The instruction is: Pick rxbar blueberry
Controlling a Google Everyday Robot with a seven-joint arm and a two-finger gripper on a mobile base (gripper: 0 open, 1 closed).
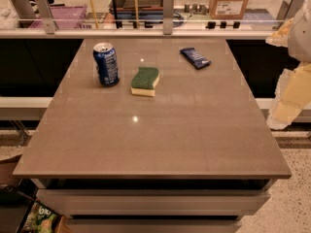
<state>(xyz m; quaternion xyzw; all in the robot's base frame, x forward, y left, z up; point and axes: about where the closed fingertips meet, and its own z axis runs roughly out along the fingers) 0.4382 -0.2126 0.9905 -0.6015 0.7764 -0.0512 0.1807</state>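
**Bar lies far right; gripper waits off the table's edge**

The grey table (146,140) fills most of the view. At the right border stands the robot's pale arm (297,38), outside the table's right edge. Its lower end, which I take to be the gripper (284,106), hangs beside the table and well apart from everything on it. The gripper is spread wide open.

A blue soda can (106,64) stands upright at the far left of the tabletop. A green-topped yellow sponge (145,81) lies near it on its right. The rxbar blueberry (195,58) lies flat near the far right corner, turned on a diagonal and well apart from both.

The step in hand looks like the reach, with nothing grasped yet. A good approach would come from the right and from above, which keeps clear of the can and sponge. The wrist should turn so the gripper closes across the bar's short width. Because the bar is thin, the gripper needs to go down almost to the tabletop. The wrapper may skid on the smooth, glossy surface if it is nudged sideways.

The frame cuts off most of the arm. The bar's pale lettering cannot be read. The clutter behind the glass rail (121,23) is hard to make out.
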